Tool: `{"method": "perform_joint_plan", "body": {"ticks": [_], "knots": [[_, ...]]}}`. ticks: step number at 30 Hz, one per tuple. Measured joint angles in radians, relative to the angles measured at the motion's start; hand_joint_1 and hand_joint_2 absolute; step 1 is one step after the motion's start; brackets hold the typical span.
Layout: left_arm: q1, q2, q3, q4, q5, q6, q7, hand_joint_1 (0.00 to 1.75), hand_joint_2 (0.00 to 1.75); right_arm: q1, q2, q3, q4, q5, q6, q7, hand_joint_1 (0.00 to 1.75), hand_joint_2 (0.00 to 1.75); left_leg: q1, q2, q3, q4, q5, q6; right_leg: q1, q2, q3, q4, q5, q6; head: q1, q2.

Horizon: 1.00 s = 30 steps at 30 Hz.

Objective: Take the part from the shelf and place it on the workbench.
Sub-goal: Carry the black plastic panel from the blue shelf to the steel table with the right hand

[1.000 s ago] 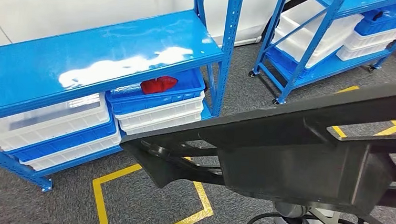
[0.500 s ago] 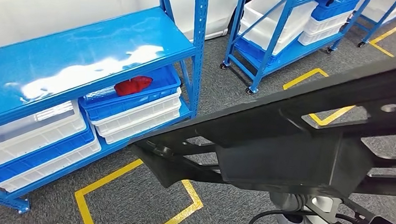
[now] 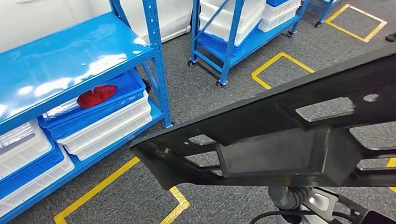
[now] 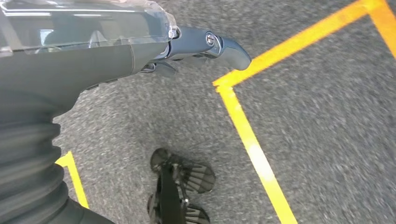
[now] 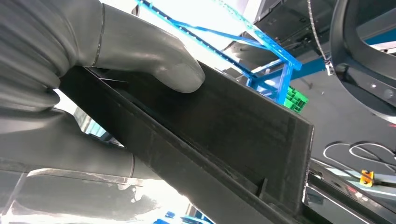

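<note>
Because the black part [image 3: 288, 139] is long and flat, it is carried broadside across the front of the body, high enough to pass over the floor, and in the head view it spans the lower frame from centre to the right edge. At the right wrist, the right robot hand [image 5: 84, 70] is clamped on the part [image 5: 210, 135]: the thick grey thumb [image 5: 173, 74] presses on the upper face near one edge while the rest of the hand sits beneath, so the panel is pinched through its thickness and, I judge, kept from tipping. The left robot hand [image 4: 196, 46] hangs by the robot's side over the grey carpet [image 4: 327, 116], near yellow floor tape [image 4: 252, 144]; it is open, its dark fingers extended, and nothing shows in them. Just beyond the part, a yellow floor outline [image 3: 127, 196] marks a bay on the carpet. Farther left stands the blue shelf [image 3: 56, 70], with stacked white and blue bins [image 3: 105, 121] below and a red item [image 3: 96, 95] lying in the top blue bin. Farther back is a wheeled blue rack [image 3: 233, 30] holding more bins. With the part off the shelf and no worktop in sight, carrying it to the worktop looks like the step in hand.
</note>
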Motion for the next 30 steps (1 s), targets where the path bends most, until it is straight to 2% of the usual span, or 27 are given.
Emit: {"method": "perform_joint_plan", "body": {"ticks": [1,2,4,5,6,7,8,9,10,11,12,13,15,16,17,18,20,22,24,25,27,28,30], "knots": [[0.0,-0.001,0.004,0.0,0.0,0.003,-0.001,0.0,1.75,-0.004,0.001,0.003,0.002,-0.001,0.003,0.0,1.75,1.75,0.002,-0.019,0.019,-0.044,0.014,0.003,0.0,0.011,-0.004,0.004,0.0,0.006,0.0,0.0],[0.0,-0.002,0.007,0.0,0.0,0.006,-0.003,0.0,1.75,-0.007,0.002,0.006,0.004,-0.002,0.005,0.0,1.75,1.75,0.001,-0.032,0.028,-0.066,0.016,0.006,-0.001,0.022,-0.009,0.007,0.001,0.012,0.0,0.0],[-0.002,-0.004,0.012,0.0,0.001,0.01,-0.004,0.0,1.75,-0.01,0.003,0.01,0.005,-0.002,0.009,0.0,1.75,1.75,-0.001,-0.02,0.03,-0.071,0.015,0.017,-0.004,0.041,-0.016,0.006,0.006,0.027,0.0,0.0],[-0.004,-0.005,0.015,0.0,0.001,0.01,-0.004,0.0,1.75,-0.01,0.003,0.011,0.005,-0.002,0.009,0.0,1.75,1.75,0.0,-0.01,0.032,-0.076,0.019,0.024,-0.004,0.036,-0.019,0.009,0.004,0.033,0.0,0.0],[-0.005,-0.006,0.017,0.0,0.001,0.011,-0.005,0.0,1.75,-0.013,0.003,0.011,0.005,-0.002,0.009,0.0,1.75,1.75,0.001,0.002,0.034,-0.081,0.022,0.031,-0.003,0.017,-0.027,0.024,-0.006,0.038,0.0,0.0],[-0.005,-0.008,0.02,0.0,0.002,0.012,-0.006,0.0,1.75,-0.017,0.004,0.012,0.005,-0.002,0.009,0.0,1.75,1.75,0.002,0.015,0.036,-0.086,0.025,0.038,-0.001,-0.01,-0.044,0.06,-0.028,0.043,0.0,0.0],[-0.004,-0.008,0.024,0.0,0.005,0.015,-0.007,0.0,1.75,-0.02,0.004,0.013,0.006,-0.003,0.01,0.0,1.75,1.75,-0.001,0.028,0.037,-0.088,0.026,0.043,-0.002,-0.041,-0.069,0.114,-0.058,0.046,0.0,0.0],[-0.002,-0.009,0.029,0.0,0.009,0.019,-0.009,0.0,1.75,-0.023,0.004,0.013,0.006,-0.005,0.01,0.0,1.75,1.75,-0.003,0.041,0.037,-0.088,0.025,0.046,-0.004,-0.062,-0.101,0.181,-0.089,0.049,0.001,0.0],[-0.001,-0.008,0.034,0.0,0.013,0.023,-0.011,0.0,1.75,-0.023,0.004,0.014,0.007,-0.007,0.01,0.0,1.75,1.75,-0.005,0.055,0.036,-0.087,0.024,0.048,-0.006,-0.073,-0.13,0.24,-0.111,0.052,0.001,0.0],[-0.001,-0.008,0.04,0.0,0.014,0.024,-0.014,0.0,1.75,-0.023,0.004,0.014,0.007,-0.008,0.009,0.0,1.75,1.75,-0.006,0.069,0.036,-0.087,0.023,0.048,-0.008,-0.078,-0.146,0.272,-0.117,0.053,0.001,0.0],[-0.001,-0.008,0.044,0.0,0.013,0.022,-0.018,0.0,1.75,-0.023,0.004,0.014,0.007,-0.009,0.006,0.0,1.75,1.75,-0.006,0.082,0.036,-0.087,0.022,0.047,-0.009,-0.082,-0.145,0.273,-0.107,0.054,0.001,0.0],[-0.002,-0.008,0.048,0.0,0.01,0.019,-0.023,0.0,1.75,-0.023,0.004,0.014,0.006,-0.008,0.002,0.0,1.75,1.75,-0.006,0.093,0.038,-0.086,0.02,0.046,-0.01,-0.089,-0.123,0.232,-0.081,0.053,0.001,0.0],[-0.004,-0.007,0.052,0.0,0.004,0.013,-0.031,0.0,1.75,-0.023,0.005,0.014,0.002,-0.005,-0.008,0.0,1.75,1.75,-0.009,0.113,0.043,-0.086,0.015,0.04,-0.004,-0.13,-0.05,0.098,-0.028,0.045,0.001,0.0],[-0.004,-0.005,0.053,0.0,0.003,0.009,-0.034,0.0,1.75,-0.023,0.006,0.014,-0.002,-0.002,-0.01,0.0,1.75,1.75,-0.011,0.123,0.045,-0.085,0.012,0.035,0.0,-0.149,-0.022,0.044,-0.012,0.038,0.0,0.0],[-0.004,-0.003,0.056,0.0,0.003,0.006,-0.037,0.0,1.75,-0.022,0.008,0.015,-0.007,0.001,-0.011,0.0,1.75,1.75,-0.014,0.132,0.047,-0.084,0.01,0.03,0.005,-0.161,-0.009,0.014,-0.008,0.03,0.0,0.0],[-0.004,-0.002,0.058,0.0,0.002,0.004,-0.04,0.0,1.75,-0.021,0.011,0.015,-0.01,0.005,-0.011,-0.001,1.75,1.75,-0.016,0.143,0.049,-0.084,0.007,0.024,0.01,-0.16,-0.008,0.005,-0.01,0.023,0.0,0.0],[-0.007,0.001,0.062,0.0,0.002,0.001,-0.043,0.0,1.75,-0.016,0.014,0.015,-0.016,0.009,-0.011,-0.001,1.75,1.75,-0.016,0.159,0.053,-0.084,0.001,0.013,0.008,-0.135,-0.01,0.001,-0.006,0.011,0.001,0.0],[-0.011,0.003,0.065,0.0,0.002,-0.001,-0.045,0.0,1.75,-0.014,0.018,0.016,-0.02,0.013,-0.011,-0.001,1.75,1.75,-0.012,0.121,0.042,-0.047,-0.029,0.004,0.003,-0.111,-0.007,-0.007,-0.001,-0.002,0.0,0.0],[-0.01,0.005,0.068,0.0,0.001,-0.006,-0.054,0.0,1.75,-0.015,0.023,0.019,-0.022,0.021,-0.013,-0.002,1.75,1.75,-0.009,0.065,-0.008,0.064,-0.09,-0.001,0.001,-0.088,-0.006,-0.01,0.002,-0.009,0.0,0.0],[-0.008,0.005,0.07,0.0,0.001,-0.011,-0.061,0.0,1.75,-0.015,0.025,0.02,-0.023,0.028,-0.017,-0.001,1.75,1.75,-0.009,0.054,-0.04,0.13,-0.117,-0.002,0.001,-0.076,-0.006,-0.009,0.002,-0.011,0.0,0.0],[-0.005,0.006,0.075,0.0,0.001,-0.02,-0.076,0.0,1.75,-0.015,0.027,0.022,-0.023,0.042,-0.026,-0.001,1.75,1.75,-0.009,0.046,-0.084,0.216,-0.14,-0.004,0.002,-0.053,-0.006,-0.008,0.002,-0.012,0.0,0.0],[-0.005,0.006,0.076,0.0,0.0,-0.023,-0.08,0.0,1.75,-0.016,0.027,0.022,-0.023,0.049,-0.032,-0.001,1.75,1.75,-0.008,0.046,-0.087,0.215,-0.127,-0.004,0.002,-0.043,-0.006,-0.006,0.002,-0.012,0.0,0.0],[-0.007,0.006,0.077,0.0,-0.005,-0.025,-0.083,0.0,1.75,-0.02,0.028,0.027,-0.023,0.059,-0.044,0.0,1.75,1.75,-0.006,0.038,-0.052,0.129,-0.064,-0.003,0.001,-0.022,-0.006,-0.001,0.001,-0.01,0.0,0.0]]}}
